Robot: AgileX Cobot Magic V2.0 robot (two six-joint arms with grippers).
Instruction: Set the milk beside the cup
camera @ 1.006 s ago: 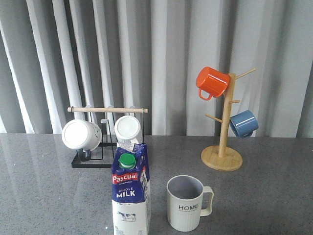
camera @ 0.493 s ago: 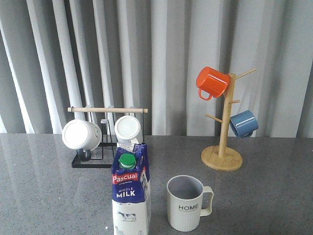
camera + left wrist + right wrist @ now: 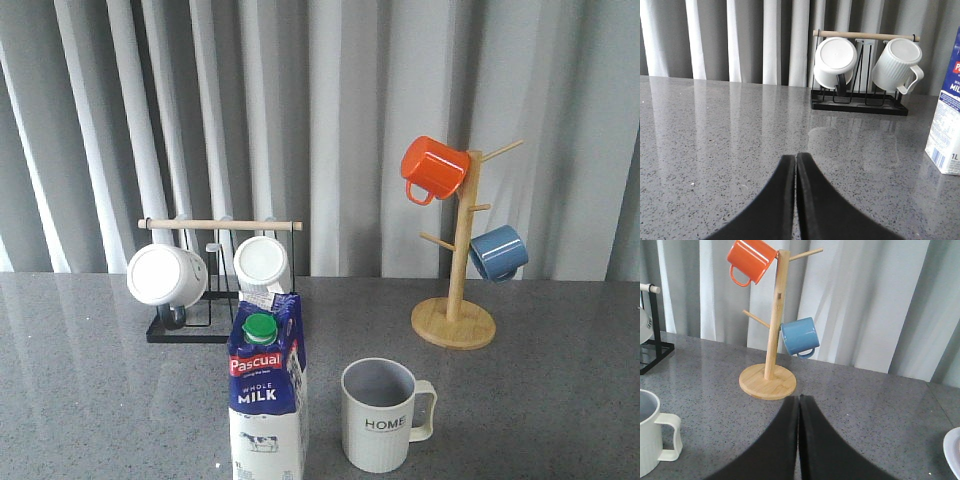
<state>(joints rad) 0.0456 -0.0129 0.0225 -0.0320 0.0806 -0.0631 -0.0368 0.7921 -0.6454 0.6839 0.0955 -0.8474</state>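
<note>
Milk [image 3: 266, 400] is seen once, as one tall blue and white carton with a green cap, standing upright on the grey table [image 3: 540, 400] near the front edge. One ribbed cup [image 3: 380, 415] lettered "HOME" is set just beside it on the right, apart from it, with its handle turned away from the carton. Behind the carton, two white mugs [image 3: 167, 275] are hung on one black rack [image 3: 215, 325] with a wooden bar. Further right, one wooden mug tree [image 3: 458, 290] is stood, on which one orange mug [image 3: 433, 168] and one blue mug [image 3: 498, 252] are hung. The left gripper [image 3: 795, 165] is shown pressed closed with nothing held, above bare table. The right gripper [image 3: 798, 407] is likewise closed and empty, pointed towards the tree.
</note>
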